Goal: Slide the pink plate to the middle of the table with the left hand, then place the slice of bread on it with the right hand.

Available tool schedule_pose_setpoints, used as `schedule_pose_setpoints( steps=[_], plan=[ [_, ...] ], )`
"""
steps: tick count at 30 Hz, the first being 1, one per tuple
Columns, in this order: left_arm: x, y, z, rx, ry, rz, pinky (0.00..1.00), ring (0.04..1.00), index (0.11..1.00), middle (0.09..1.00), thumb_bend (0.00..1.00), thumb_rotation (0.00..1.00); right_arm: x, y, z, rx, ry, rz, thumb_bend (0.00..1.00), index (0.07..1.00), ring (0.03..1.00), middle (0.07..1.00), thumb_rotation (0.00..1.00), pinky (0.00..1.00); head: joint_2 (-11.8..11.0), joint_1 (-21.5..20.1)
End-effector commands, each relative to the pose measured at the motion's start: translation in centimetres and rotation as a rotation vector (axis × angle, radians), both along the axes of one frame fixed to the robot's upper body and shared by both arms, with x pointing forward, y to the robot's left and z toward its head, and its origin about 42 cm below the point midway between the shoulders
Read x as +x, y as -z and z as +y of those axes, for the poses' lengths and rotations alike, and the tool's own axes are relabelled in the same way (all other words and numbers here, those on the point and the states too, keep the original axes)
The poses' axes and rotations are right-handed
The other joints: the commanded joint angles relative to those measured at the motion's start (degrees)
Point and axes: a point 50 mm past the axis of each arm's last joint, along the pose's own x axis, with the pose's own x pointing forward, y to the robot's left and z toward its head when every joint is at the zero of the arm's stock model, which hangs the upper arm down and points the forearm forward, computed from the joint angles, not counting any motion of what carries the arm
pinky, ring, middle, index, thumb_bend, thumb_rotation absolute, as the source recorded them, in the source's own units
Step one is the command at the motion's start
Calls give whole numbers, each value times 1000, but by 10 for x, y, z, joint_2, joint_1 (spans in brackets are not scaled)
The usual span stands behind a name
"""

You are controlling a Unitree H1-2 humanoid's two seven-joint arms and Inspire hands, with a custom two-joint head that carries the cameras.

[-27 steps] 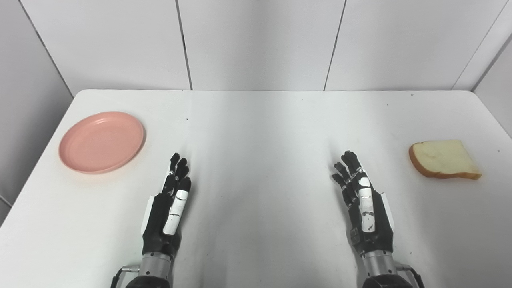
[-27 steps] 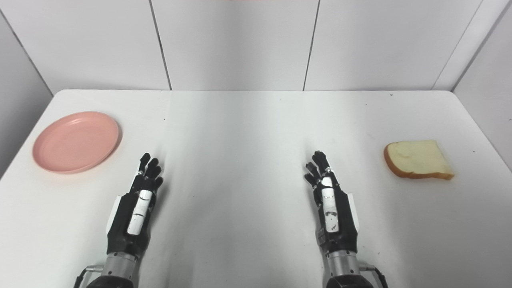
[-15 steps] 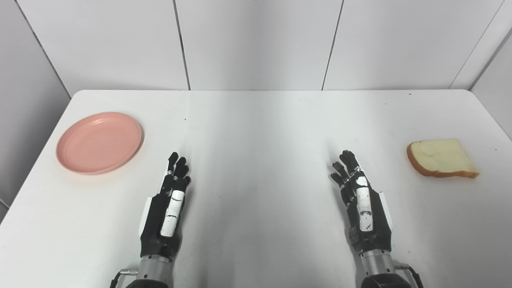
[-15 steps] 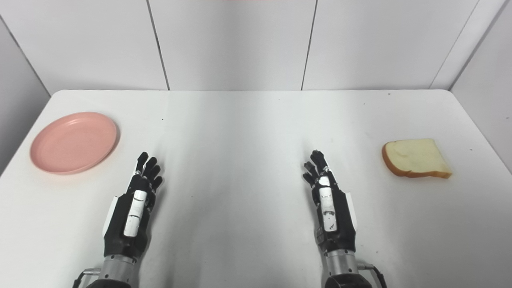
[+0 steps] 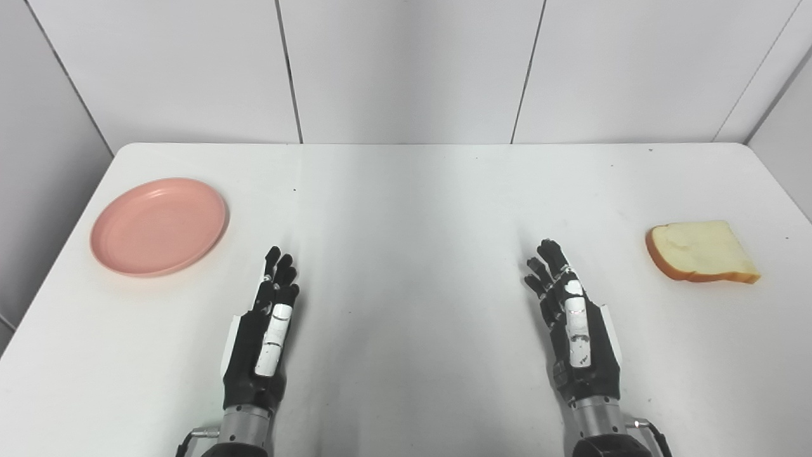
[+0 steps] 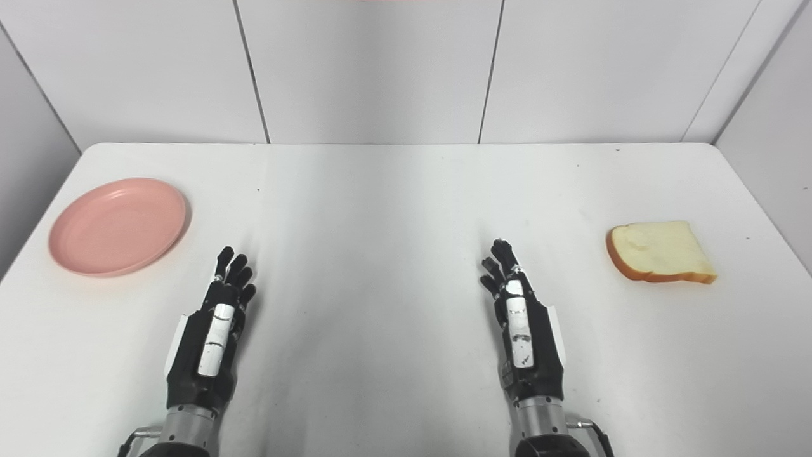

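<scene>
The white desk (image 5: 406, 190) carries everything. The pink plate (image 5: 158, 226) lies at the desk's far left, well apart from its middle. The left hand (image 5: 263, 339) rests near the desk's front edge, fingers straight, grasping nothing; the right hand (image 5: 574, 330) does likewise, released and empty. The slice of bread (image 5: 701, 251) lies flat at the desk's right side.

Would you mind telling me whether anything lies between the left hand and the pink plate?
Nothing visible does. Only bare table separates the open left hand from the pink plate, which sits apart, ahead and to its left.
</scene>
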Motion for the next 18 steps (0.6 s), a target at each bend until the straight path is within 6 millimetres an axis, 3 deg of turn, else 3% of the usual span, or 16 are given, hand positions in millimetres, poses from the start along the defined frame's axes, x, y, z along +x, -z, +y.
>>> schedule_pose_setpoints(
  steps=[1,12,18],
  plan=[
    [4,-8,-1,4,-8,-62,1000,1000,1000,1000,802,801,-9,24,-6,-33,6,76,774,893,927,951,962,930,-1,1],
    [4,-6,-4,4,-10,-56,1000,1000,1000,1000,792,810,-10,27,-6,-81,-19,76,815,921,944,966,966,937,-11,6],
    [4,2,-12,-6,-3,-54,1000,1000,1000,1000,775,801,-10,36,-14,-80,-13,84,809,928,942,965,984,938,-53,56]
  ],
)
